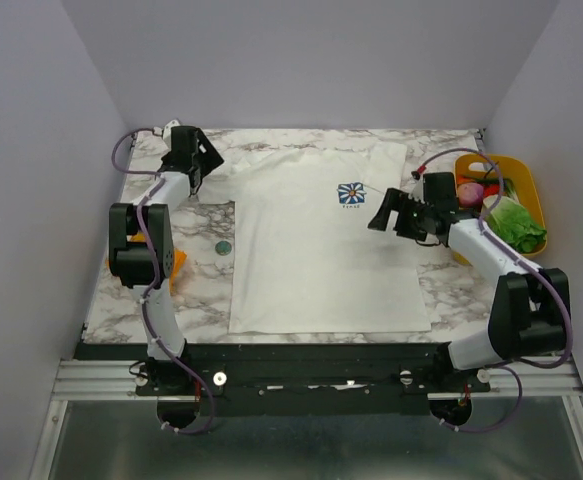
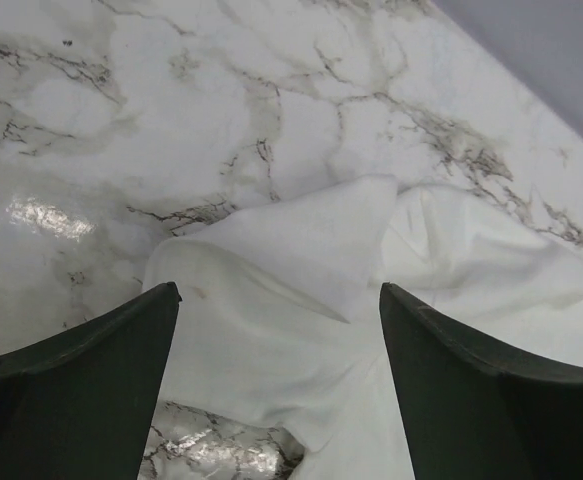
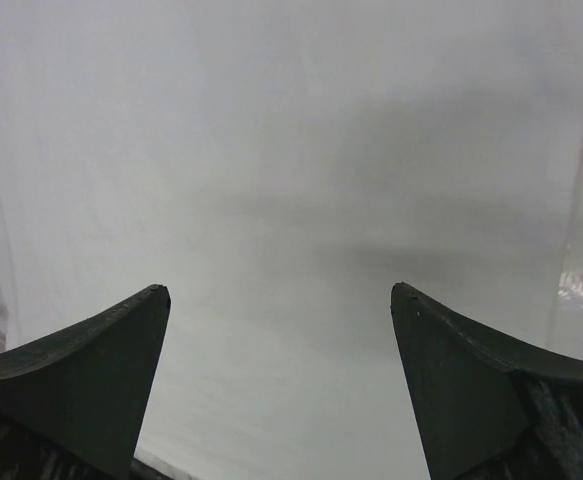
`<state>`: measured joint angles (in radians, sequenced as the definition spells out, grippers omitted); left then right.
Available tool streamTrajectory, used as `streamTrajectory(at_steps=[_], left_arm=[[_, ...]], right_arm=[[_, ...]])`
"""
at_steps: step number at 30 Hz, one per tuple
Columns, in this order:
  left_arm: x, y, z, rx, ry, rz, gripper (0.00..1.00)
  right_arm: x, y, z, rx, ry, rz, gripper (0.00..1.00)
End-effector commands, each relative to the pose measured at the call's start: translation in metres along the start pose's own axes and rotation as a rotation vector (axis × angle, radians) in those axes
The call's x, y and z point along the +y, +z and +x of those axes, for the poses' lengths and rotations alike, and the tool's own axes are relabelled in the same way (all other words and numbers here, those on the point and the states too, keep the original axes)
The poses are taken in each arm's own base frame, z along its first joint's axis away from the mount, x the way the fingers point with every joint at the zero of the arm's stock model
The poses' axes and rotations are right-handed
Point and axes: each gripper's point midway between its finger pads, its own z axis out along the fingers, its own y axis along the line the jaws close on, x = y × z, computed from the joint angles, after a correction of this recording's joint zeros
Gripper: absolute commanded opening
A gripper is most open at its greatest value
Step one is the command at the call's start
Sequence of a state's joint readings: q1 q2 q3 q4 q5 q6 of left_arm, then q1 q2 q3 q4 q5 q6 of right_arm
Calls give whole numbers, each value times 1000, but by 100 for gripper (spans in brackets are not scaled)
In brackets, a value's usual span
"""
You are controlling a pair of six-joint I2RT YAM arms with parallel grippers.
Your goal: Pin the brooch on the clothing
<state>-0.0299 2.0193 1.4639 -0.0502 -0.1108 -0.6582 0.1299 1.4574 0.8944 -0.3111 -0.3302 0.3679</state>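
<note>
Across the marble bench (image 1: 121,300) the white T-shirt (image 1: 321,270) lies flat. The left tool (image 1: 199,163), over the far sleeve, and the right tool (image 1: 383,213), over the shirt's right side, both stand apart and empty. The brooch (image 1: 224,245) sits on the bench just beside the shirt's left edge, nearer the left arm.

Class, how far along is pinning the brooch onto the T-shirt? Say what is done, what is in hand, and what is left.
Done: the T-shirt lies spread on the table. In hand: nothing held; the left pincer hangs open over a rumpled sleeve, the right pincer open over the shirt. Left: the brooch lies on the table beside the shirt, so pickup and pinning remain.
</note>
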Motion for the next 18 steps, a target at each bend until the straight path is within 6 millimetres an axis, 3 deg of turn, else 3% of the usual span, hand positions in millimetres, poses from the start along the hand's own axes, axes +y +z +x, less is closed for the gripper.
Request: streamTrajectory(at_steps=[1,2,4,6,7,8,9,11,13,18], left_arm=[[-39,-33,-27,-68,56,107,87],[-46,-36,-22,-68,95,113,84],[-58,-45,-20,-82,142,133,81],[-78,-48,-13,-77,223,167,68],[-78,-46,-5,-43,248,154,64],[-82,-43,-2,-26,262,162,44],[-92,-36,3,8,278,205,32],[-90,-27,15,76,295,193,11],[-86,-11,27,143,322,168,1],[-73,20,30,196,323,107,0]], right_arm=[[-1,-12,-75,-202,-7,127,100],[3,-12,-93,-230,-12,129,100],[6,-9,-108,-251,-8,135,100],[9,-2,-123,-264,-6,132,100],[10,0,-129,-271,-9,130,100],[10,3,-134,-279,-9,136,100],[6,9,-141,-282,-4,154,100],[5,17,-149,-284,-16,163,100],[1,29,-158,-280,-17,177,100],[2,47,-166,-258,-13,161,100]])
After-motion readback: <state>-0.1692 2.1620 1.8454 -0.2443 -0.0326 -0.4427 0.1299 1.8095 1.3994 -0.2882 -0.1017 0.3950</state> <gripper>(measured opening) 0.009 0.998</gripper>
